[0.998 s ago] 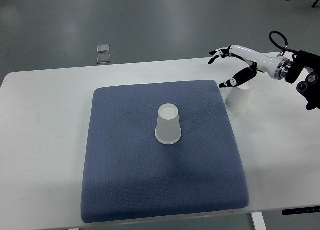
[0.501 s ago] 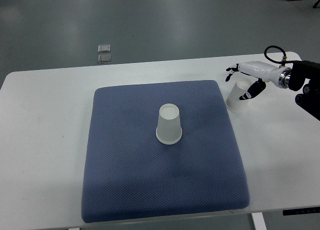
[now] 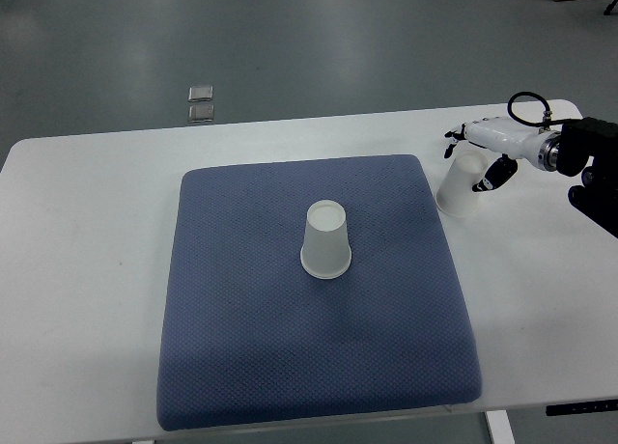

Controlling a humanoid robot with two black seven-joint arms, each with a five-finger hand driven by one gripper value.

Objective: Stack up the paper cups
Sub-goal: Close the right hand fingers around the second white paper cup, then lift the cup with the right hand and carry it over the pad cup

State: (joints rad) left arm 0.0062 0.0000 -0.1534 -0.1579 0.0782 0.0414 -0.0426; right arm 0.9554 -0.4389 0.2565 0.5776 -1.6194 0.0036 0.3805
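Fingers of the right hand (image 3: 480,154) sit apart around the far-right cup (image 3: 460,187), so squeeze gently, lift straight, then carry it over the cup on the mat (image 3: 325,239).

The right hand (image 3: 480,156) covered the top of the cup (image 3: 458,191) near the tabletop's (image 3: 87,270) right edge; whether its fingers touched it could not be told.

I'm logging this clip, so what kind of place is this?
Probably a lab or test workspace: a plain white table on a bare grey floor, a blue mat laid out as a work area, and two paper cups staged for the right hand.
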